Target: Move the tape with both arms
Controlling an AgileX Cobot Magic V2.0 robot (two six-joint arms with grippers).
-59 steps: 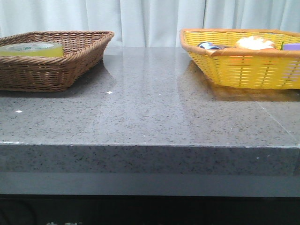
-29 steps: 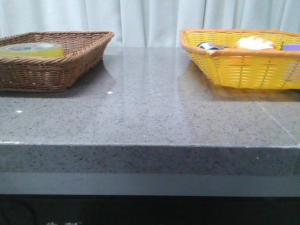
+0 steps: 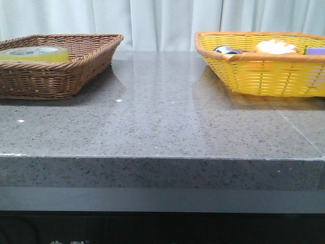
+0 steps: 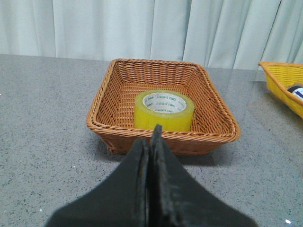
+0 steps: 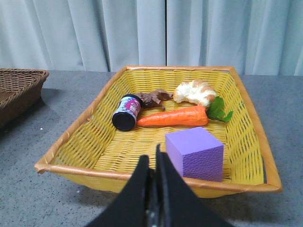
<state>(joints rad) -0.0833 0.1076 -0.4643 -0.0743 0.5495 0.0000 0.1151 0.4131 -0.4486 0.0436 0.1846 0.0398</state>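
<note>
Backdrop: pale grey-white curtains (image 3: 162, 23) hang behind a speckled grey stone table (image 3: 162, 127); two baskets sit well apart on it
Brown basket: a woven wicker basket (image 4: 118, 85) on the table's left side in the front view; the tape (image 4: 164, 110) lies flat inside it, hole upward, near the wall closest to the left wrist camera; it is the only thing in this basket
Tape detail: translucent yellow roll, white core with green lettering; in the front view only its upper part shows above the brown rim
Yellow basket: a woven plastic basket (image 5: 246, 109) on the right side; it holds a purple cube (image 5: 194, 153), an orange carrot (image 5: 173, 116) with green leaves, a small dark can (image 5: 126, 112) lying on its side, a pale bread-like piece (image 5: 195, 91) and a brown lump (image 5: 154, 98)
Left gripper (image 4: 151, 137): black fingers pressed together, clenched on nothing; it hangs before the brown basket, apart from the tape
Right gripper (image 5: 152, 163): fingers closed against each other, empty; it hangs before the yellow basket's near rim
</note>
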